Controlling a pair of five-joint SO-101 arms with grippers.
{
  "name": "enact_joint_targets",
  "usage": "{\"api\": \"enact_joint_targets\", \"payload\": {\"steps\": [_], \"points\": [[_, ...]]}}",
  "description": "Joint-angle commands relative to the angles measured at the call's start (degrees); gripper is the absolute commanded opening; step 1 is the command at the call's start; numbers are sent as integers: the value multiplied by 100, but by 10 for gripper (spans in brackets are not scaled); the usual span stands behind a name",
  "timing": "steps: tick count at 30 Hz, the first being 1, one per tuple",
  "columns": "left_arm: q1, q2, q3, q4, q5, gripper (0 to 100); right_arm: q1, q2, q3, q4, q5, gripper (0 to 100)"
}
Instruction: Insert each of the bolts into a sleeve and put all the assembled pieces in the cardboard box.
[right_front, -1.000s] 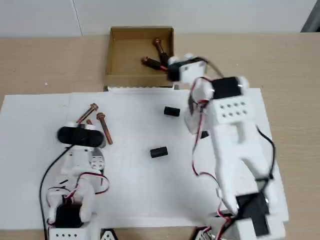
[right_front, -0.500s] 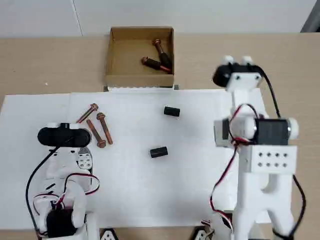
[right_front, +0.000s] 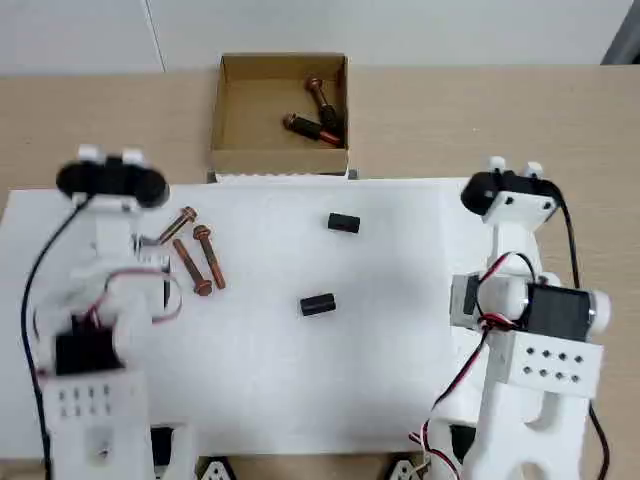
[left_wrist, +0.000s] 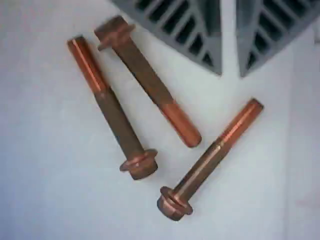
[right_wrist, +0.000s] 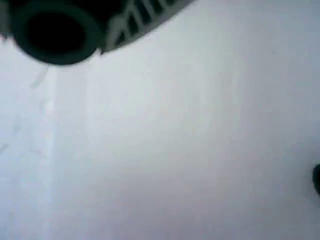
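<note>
Three loose copper bolts (right_front: 192, 256) lie on the white paper at the left; the left wrist view shows them close up (left_wrist: 112, 107). My left gripper (left_wrist: 230, 70) hovers just beside them, open by a narrow gap and holding nothing. Two black sleeves (right_front: 343, 222) (right_front: 318, 304) lie mid-paper. At the right side of the paper my right gripper (right_wrist: 60, 20) is folded back, with a black hollow sleeve (right_wrist: 50, 37) seen end-on between its jaws. The cardboard box (right_front: 215, 110) at the back holds two bolts fitted with sleeves (right_front: 315, 128).
White paper (right_front: 400, 380) covers most of the tan table. The left arm (right_front: 110, 180) stands over the paper's left part and the right arm (right_front: 520, 320) over its right edge. Cables hang from both arms.
The right arm has drawn back from the box to the paper's right side. The left arm has risen and swung forward, bringing its gripper over the three bolts.
</note>
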Motion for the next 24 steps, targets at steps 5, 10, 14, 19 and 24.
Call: {"api": "enact_joint_targets", "payload": {"steps": [5, 10, 14, 19, 24], "points": [[-26, 2523, -1991, 273, -290, 6, 295, -488, 440, -338, -62, 3], [-26, 3982, -2949, 738, -914, 6, 259, -769, 747, -532, -62, 3], [-9, 5011, -3749, 1108, -1187, 6, 259, -910, 958, -716, -62, 3], [-26, 6251, -4848, 1785, -1864, 6, 259, -901, 993, -743, -62, 3], [-26, 7385, -6114, 2356, -2330, 6, 259, -901, 1160, -989, -62, 3]]}}
